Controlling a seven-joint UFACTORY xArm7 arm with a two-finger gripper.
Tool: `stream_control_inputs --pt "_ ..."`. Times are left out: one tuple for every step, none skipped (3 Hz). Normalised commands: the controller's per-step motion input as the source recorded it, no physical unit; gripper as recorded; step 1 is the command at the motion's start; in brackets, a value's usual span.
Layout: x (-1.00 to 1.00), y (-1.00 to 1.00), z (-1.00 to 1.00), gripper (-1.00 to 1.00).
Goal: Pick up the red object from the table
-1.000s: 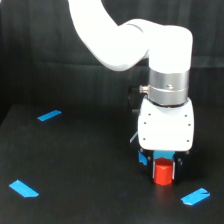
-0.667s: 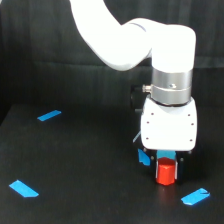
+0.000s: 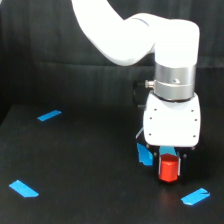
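The red object (image 3: 169,168) is a small red-orange block, seen in the exterior view directly under the white gripper body. My gripper (image 3: 169,165) points straight down with its dark fingers tight against both sides of the block, shut on it. The fingers are visible below the gripper housing. The block hangs at or just above the black table (image 3: 90,170); I cannot tell whether a gap lies beneath it.
A blue flat piece (image 3: 145,154) sits just to the exterior view's left of the gripper. Blue tape strips mark the table at the far left (image 3: 49,115), the near left (image 3: 23,188) and the near right (image 3: 195,196). The white arm rises behind the gripper.
The gripper and the red block have shifted together slightly toward the exterior view's right and a little upward. The blue piece and tape strips have stayed put.
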Motion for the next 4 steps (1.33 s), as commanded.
stream_control_inputs --pt "0.06 -0.05 0.64 -1.0" --pt "-0.04 -0.05 0.47 -0.95" --pt "-0.04 -0.09 0.6 -0.95" --pt "-0.05 0.02 0.61 -0.97"
